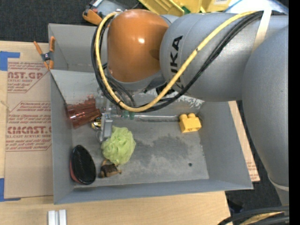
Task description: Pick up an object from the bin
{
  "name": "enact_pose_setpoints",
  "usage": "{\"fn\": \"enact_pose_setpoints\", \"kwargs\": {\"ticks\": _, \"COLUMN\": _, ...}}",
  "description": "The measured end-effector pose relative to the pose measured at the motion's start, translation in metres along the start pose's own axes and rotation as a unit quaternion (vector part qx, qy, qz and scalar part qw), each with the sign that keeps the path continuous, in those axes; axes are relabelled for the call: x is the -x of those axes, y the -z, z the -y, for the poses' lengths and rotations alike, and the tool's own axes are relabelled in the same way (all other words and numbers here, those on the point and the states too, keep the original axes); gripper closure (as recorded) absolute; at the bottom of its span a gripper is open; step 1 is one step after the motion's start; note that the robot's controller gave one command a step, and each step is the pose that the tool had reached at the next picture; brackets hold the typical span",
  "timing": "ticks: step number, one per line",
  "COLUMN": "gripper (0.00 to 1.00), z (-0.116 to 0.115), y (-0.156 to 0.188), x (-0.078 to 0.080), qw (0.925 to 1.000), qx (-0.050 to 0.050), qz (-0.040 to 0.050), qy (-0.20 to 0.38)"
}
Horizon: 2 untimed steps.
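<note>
Pincer [106, 131] stands low in the left part of the grey metal bin [220, 172], hanging under the arm's orange cover [133, 43] and the loop of yellow and black cables [101, 55]. Its metal tip is wedged between two things. A red see-through cup [82, 114] lies on its side just to the left, close to the bin's left wall. A lime-green crumpled lump [119, 145] lies just below and to the right, with its upper left edge touching or nearly touching the tip. Whether the pincer is released or clenched cannot be told, as the wrist and the cables hide much of it, and nothing can be seen grasped in it. A small shiny gold bit [97, 123] shows between the cup and the pincer.

Near the bin's lower left corner lies a black oval thing with a red rim [82, 164]. Just beside it, under the green lump, is a small brown scrap [110, 170]. A thin grey rod [152, 118] runs from the pincer towards a yellow toy brick [190, 123], which lies well apart at the right side of the floor.
</note>
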<state>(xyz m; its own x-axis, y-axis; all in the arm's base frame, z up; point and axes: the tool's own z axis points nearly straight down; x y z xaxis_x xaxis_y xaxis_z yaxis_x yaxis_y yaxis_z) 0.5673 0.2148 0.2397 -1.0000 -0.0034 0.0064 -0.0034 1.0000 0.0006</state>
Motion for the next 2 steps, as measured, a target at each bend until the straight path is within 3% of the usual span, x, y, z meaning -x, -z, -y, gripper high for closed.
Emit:
{"fn": "enact_pose_setpoints", "kwargs": {"ticks": 1, "gripper": 0.0, "z": 0.001, "y": 0.005, "x": 0.002, "qw": 1.0, "qx": 0.001, "qz": 0.0043, "qy": -0.001}}
{"fn": "enact_pose_setpoints", "kwargs": {"ticks": 2, "gripper": 0.0, "z": 0.029, "y": -0.127, "x": -0.054, "qw": 0.9893, "qx": 0.0, "qz": 0.0041, "qy": 0.146}}
